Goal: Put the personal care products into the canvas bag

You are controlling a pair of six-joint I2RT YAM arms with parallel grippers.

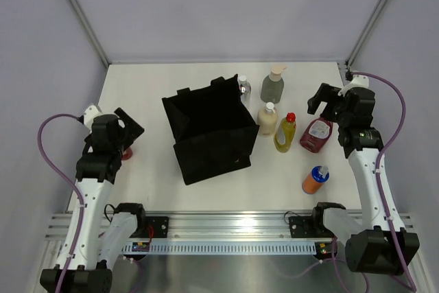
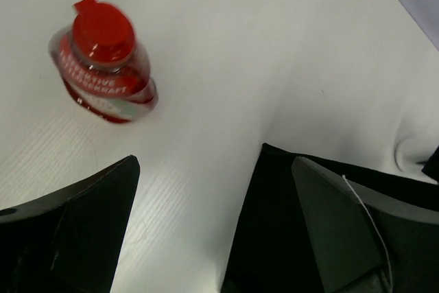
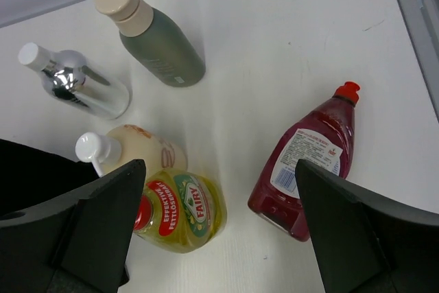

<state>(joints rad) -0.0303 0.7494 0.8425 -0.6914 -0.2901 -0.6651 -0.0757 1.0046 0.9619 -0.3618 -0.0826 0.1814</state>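
Six bottles sat on the table (image 1: 137, 87) to the right of the canvas bag (image 1: 209, 132): a clear silver-capped bottle (image 3: 79, 86), a grey-green pump bottle (image 3: 159, 47), a cream bottle (image 3: 140, 150), a yellow Fairy bottle (image 3: 184, 212), a dark red bottle (image 3: 305, 162) lying flat, and an orange bottle (image 1: 315, 180) nearest the arm bases. I judged them light, smooth plastic, a little squeezable and likely slippery. I would pinch each across the body below the shoulder, never by the cap. My right gripper (image 3: 218, 176) hung above the yellow and dark red ones, jaws wide, holding nothing. My left gripper (image 2: 214, 169), equally wide and empty, hovered near a red-capped bottle (image 2: 103, 63) left of the bag. I read "FAIRY" on the yellow label and "…KRAFT" on the red one.
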